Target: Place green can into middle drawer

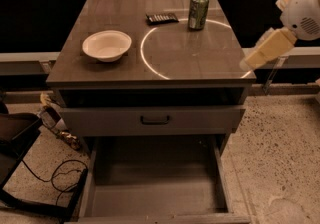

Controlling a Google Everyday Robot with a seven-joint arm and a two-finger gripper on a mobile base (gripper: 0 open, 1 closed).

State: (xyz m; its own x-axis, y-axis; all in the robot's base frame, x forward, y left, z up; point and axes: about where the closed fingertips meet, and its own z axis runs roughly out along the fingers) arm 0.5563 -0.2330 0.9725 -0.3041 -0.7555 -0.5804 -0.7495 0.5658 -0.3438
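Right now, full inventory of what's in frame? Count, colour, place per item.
green can: 1, green with silver top, upright, far right of the cabinet top.
white bowl: 1, white, left side of the cabinet top.
flat dark object: 1, black, just left of the can; cannot tell what it is.
cabinet: 1, grey-brown, centre of view.
drawer with handle: 1, grey, just below the top.
lowest drawer: 1, grey, pulled out toward the camera.
cable: 1, black, on the floor left of the cabinet.
gripper: 1, pale tan, by the cabinet's right edge, apart from the can.
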